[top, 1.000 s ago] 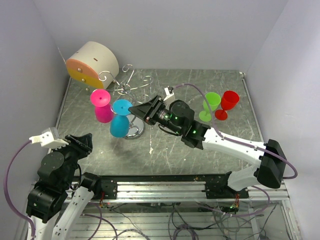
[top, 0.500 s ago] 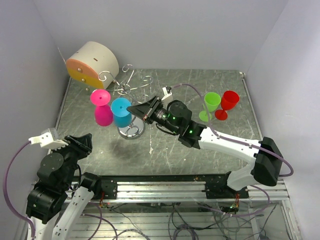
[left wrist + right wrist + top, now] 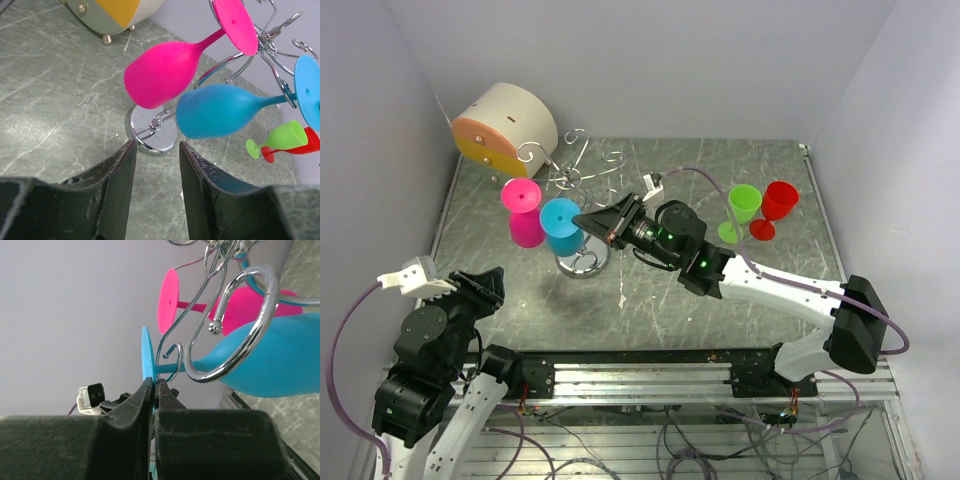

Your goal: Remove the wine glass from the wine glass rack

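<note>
At the lower left of the top view, the left gripper (image 3: 488, 287) is held well up near the front edge of the metal table (image 3: 650, 310), well apart from the glasses. Its own camera shows its two fingers (image 3: 115, 175) apart, with nothing between them. In the upper left corner there is a round beige box (image 3: 510, 122) with an orange face. Just to the right of it and a bit lower stands the wine glass rack (image 3: 582, 263) — a silver wire stand with curly hooks on top and a shiny round base. Two glasses hang on it, both tilted, with the flat foot up by the hooks and the bowl lower down. The pink wine glass (image 3: 526, 222) is on the left. The blue wine glass (image 3: 561, 228) hangs just beside it on the right, and I cannot tell if the two touch. Right of the blue glass is the right gripper (image 3: 584, 217), reaching in from the right side of the table. In the right wrist view its fingers (image 3: 130, 410) are squeezed together on the thin edge of the blue glass's flat foot. The blue stem sits inside a small curl of the rack, so the glass is on the rack. Far to the right in the top view, a green wine glass (image 3: 741, 208) and a red wine glass (image 3: 777, 205) stand on the table side by side, well apart from the rack.
</note>
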Tool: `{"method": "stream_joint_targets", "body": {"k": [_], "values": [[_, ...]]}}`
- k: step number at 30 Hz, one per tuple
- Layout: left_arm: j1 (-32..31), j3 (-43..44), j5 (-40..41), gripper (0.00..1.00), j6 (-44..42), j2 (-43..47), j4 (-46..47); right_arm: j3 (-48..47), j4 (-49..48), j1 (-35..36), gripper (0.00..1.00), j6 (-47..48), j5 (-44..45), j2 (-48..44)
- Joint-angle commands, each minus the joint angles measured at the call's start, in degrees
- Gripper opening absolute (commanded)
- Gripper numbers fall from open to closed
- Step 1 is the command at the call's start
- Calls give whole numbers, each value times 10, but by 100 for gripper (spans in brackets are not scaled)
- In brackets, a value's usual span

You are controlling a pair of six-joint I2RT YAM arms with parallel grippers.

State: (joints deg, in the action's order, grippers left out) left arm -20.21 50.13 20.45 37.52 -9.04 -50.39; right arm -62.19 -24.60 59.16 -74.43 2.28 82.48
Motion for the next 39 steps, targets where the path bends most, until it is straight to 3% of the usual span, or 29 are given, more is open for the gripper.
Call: {"method": "stream_joint_targets", "body": {"k": [1, 25, 39], "values": [[-5, -2, 13, 50, 3, 6, 13, -17, -20, 6, 0, -9, -22, 3], [-5, -1, 12, 50, 3, 8, 12, -71, -22, 16, 0, 26, 30, 45], [-5, 0, 12, 50, 2, 8, 12, 5, -40, 16, 0, 36, 134, -23]]}}
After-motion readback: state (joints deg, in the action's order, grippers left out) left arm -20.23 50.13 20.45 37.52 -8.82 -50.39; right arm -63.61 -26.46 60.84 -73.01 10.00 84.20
